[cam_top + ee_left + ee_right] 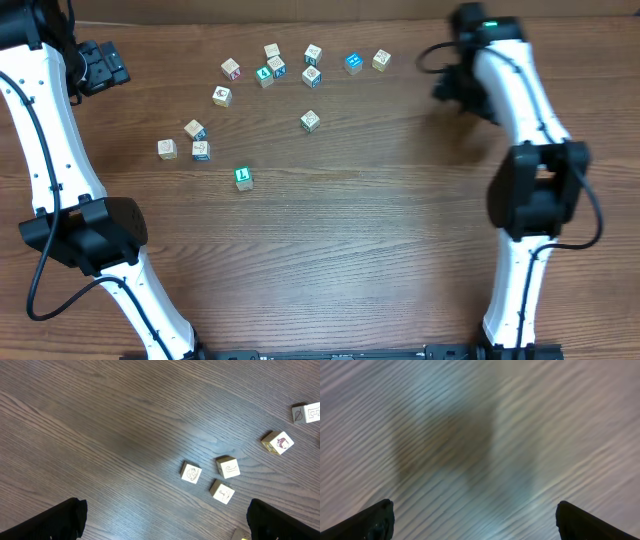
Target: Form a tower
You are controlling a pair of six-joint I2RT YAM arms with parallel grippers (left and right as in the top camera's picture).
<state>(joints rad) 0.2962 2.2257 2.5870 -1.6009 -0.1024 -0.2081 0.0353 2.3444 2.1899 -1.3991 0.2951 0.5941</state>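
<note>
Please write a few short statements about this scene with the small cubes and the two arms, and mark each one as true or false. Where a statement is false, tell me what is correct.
1. The left gripper and the right gripper are both open and hold nothing. True.
2. In the overhead view, one loose cube is lower in the picture than all the other cubes. True.
3. A tower stands between the right gripper's fingers. False: only bare table shows between them.
4. The loose cubes lie in one straight row. False: they are scattered, some in small clusters.
5. The left wrist view shows several loose cubes lying on the table. True.
</note>
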